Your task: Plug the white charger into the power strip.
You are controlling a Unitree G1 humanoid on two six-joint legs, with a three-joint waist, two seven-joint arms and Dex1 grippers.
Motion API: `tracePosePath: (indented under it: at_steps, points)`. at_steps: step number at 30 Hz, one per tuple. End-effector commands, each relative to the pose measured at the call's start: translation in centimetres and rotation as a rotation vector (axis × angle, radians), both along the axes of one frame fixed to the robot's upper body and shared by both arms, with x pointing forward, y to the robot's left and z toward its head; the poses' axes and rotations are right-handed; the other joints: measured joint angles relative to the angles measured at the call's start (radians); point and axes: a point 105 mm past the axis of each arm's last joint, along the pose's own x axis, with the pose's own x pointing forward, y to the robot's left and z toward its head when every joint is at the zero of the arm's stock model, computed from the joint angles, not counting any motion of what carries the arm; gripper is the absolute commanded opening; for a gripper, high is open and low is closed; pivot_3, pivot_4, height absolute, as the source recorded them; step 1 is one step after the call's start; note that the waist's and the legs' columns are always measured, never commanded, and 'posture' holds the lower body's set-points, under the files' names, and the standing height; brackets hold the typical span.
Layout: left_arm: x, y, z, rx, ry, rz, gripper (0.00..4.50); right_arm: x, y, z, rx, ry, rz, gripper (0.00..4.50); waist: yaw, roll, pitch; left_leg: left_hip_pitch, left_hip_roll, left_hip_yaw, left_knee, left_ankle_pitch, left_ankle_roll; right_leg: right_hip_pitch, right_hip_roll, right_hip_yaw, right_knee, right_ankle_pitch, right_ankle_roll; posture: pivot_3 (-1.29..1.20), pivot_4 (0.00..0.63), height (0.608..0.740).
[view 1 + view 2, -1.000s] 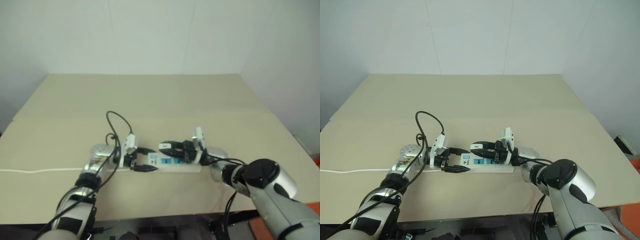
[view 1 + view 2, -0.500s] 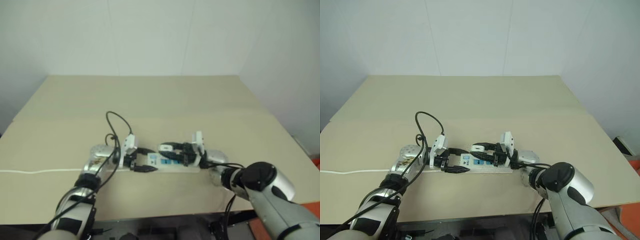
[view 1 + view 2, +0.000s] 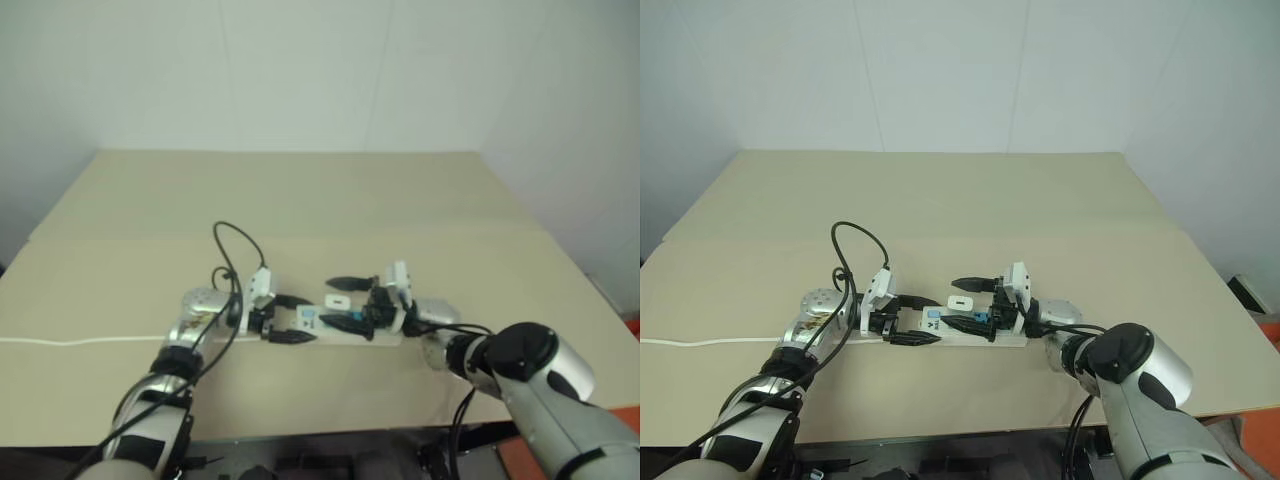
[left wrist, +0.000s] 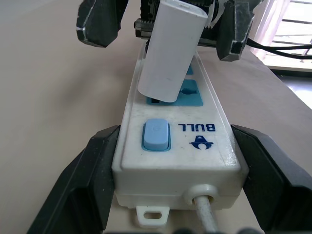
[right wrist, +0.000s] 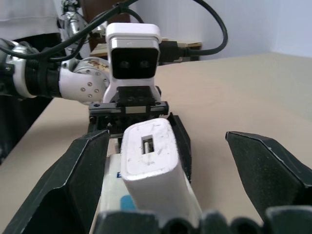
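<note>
Charger seated in the strip, right claw spread wide around it.

The strip (image 3: 970, 332) lies on the tan table (image 3: 940, 190), near its front edge, with its cord (image 3: 700, 342) running off to the robot's left. The left gripper (image 3: 912, 320) is clamped shut on the strip's switch end, one black finger pressed against each long side. The charger (image 3: 960, 302) stands slightly tilted in the blue socket next to the switch (image 4: 156, 135). The right gripper (image 3: 970, 303) points along the strip from the other end, its fingers (image 5: 270, 168) far apart on either side of the charger and clear of it, holding nothing.
</note>
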Motion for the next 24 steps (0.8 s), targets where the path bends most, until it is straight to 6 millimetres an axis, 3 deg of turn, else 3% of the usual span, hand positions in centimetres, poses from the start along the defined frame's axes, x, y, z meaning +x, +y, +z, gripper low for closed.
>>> tracePosePath:
  at_steps: [1, 9, 16, 24]
  points:
    - [0.3, -0.1, 1.5, -0.027, -0.051, -0.009, 3.26, -1.1, -0.9, -0.6, -0.017, -0.041, 0.022, 4.49, 0.0, 0.0, 0.0, -0.001, 0.0, 0.0, 0.0, 0.0, 0.0, -0.001, 0.0, 0.0, 0.0, 0.0, 0.0, 0.0, 0.15, 0.74]
    - [0.2, -0.1, 1.3, -0.022, -0.051, -0.01, 3.26, -0.6, -2.6, 1.6, -0.075, -0.306, -0.052, 4.49, 0.0, 0.006, 0.005, -0.005, -0.001, 0.0, -0.002, 0.001, -0.001, -0.004, 0.0, 0.0, -0.003, 0.0, 0.0, 0.0, 0.15, 0.74]
    - [0.1, 0.0, 1.3, -0.021, -0.05, -0.013, 3.26, 0.6, -3.1, 3.8, -0.115, -0.281, -0.004, 4.49, 0.0, 0.011, 0.01, -0.006, -0.001, 0.003, -0.002, 0.002, -0.003, -0.004, 0.0, 0.0, -0.004, 0.0, 0.0, 0.0, 0.15, 0.74]
    - [-0.1, -0.1, 0.9, -0.008, -0.053, -0.018, 3.26, 0.7, -2.8, 4.8, -0.142, -0.241, 0.085, 4.49, 0.002, 0.011, 0.01, -0.007, -0.001, 0.008, -0.004, 0.002, -0.004, -0.004, 0.0, -0.001, -0.005, 0.0, 0.0, 0.0, 0.15, 0.74]
